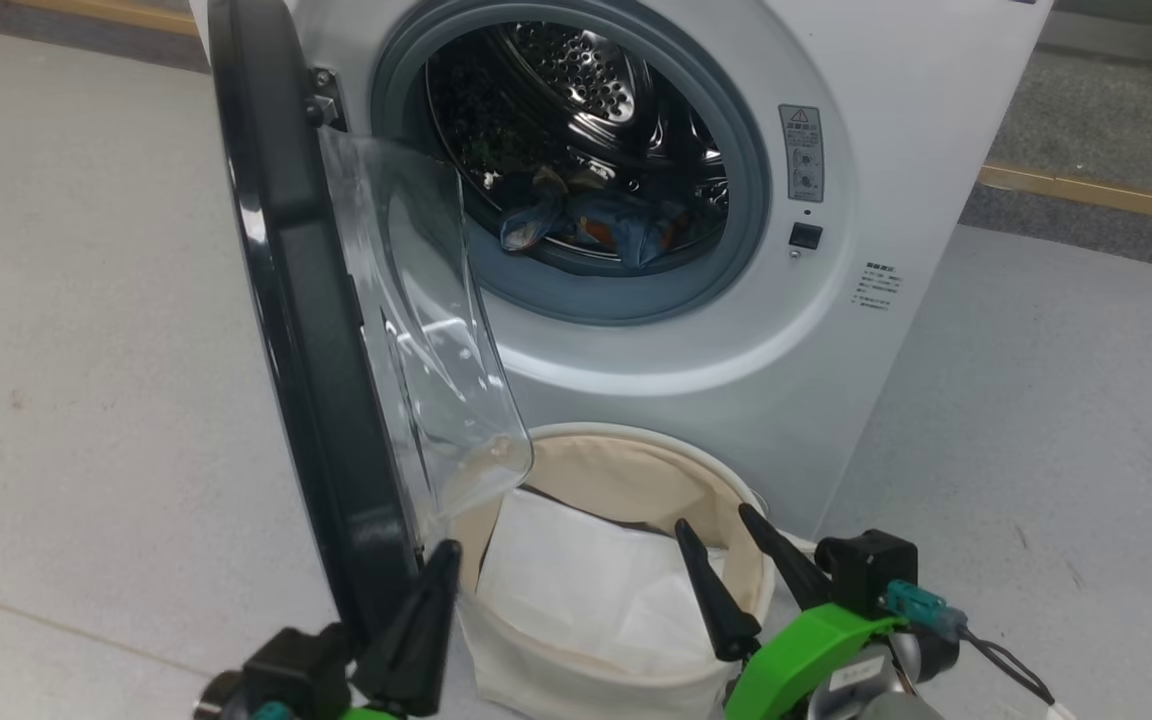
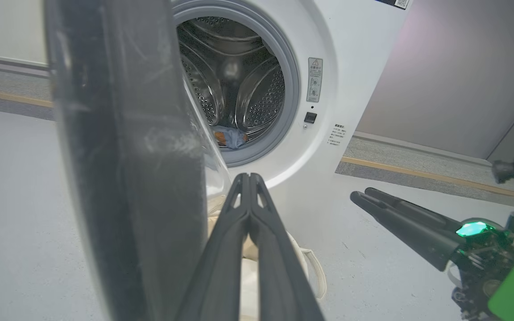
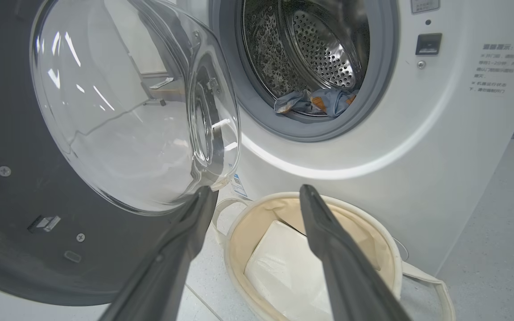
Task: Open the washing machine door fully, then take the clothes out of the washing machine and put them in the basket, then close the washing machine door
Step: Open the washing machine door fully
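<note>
The white washing machine (image 1: 836,330) stands ahead. Its door (image 1: 306,330) is swung out to the left and seen edge-on, with the clear glass bowl (image 1: 426,330) bulging right. Light-blue clothes (image 1: 586,225) lie at the drum's bottom front. The cream basket (image 1: 636,470) with its white liner (image 1: 586,590) sits on the floor under the opening. My left gripper (image 1: 441,560) is shut with nothing between its fingers, right beside the door's (image 2: 127,156) lower rim on its inner side. My right gripper (image 1: 716,520) hangs open over the basket (image 3: 373,223), holding nothing. The clothes (image 3: 315,100) also show past its fingers.
Pale grey floor (image 1: 86,350) lies on both sides of the machine. A wooden strip (image 1: 1096,192) and darker carpet run behind it. A grey wall (image 2: 440,67) rises to the right. A latch slot (image 1: 805,236) and a warning sticker (image 1: 802,152) sit right of the opening.
</note>
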